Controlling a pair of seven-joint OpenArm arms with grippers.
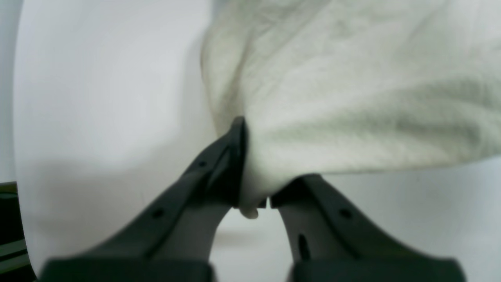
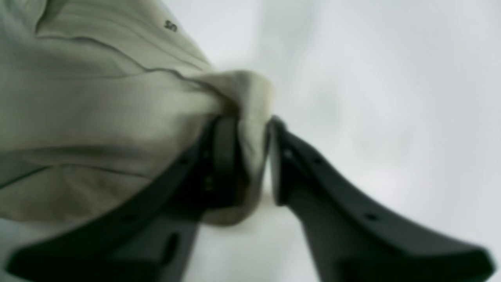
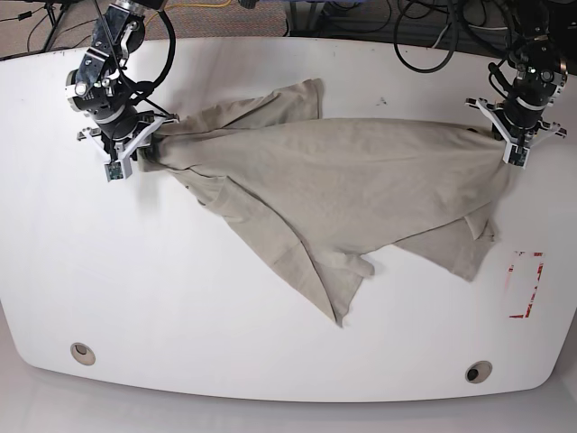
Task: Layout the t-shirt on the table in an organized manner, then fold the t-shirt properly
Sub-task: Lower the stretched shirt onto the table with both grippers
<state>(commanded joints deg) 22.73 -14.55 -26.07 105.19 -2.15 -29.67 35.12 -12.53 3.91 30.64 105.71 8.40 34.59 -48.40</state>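
Khaki cotton fills the left wrist view: the t-shirt [image 1: 352,90] bunches between the dark fingers of the left gripper [image 1: 254,188], which is clamped on a fold of it above the white table [image 1: 105,98]

From the right wrist view, the right gripper [image 2: 250,156] pinches another bunched corner of the shirt [image 2: 98,117], blurred

Seen from the base view, the shirt [image 3: 334,189] hangs stretched between both grippers near the tabletop's far edge, its lower part draping crumpled toward the centre; a red-outlined rectangle [image 3: 525,284] sits by the right edge
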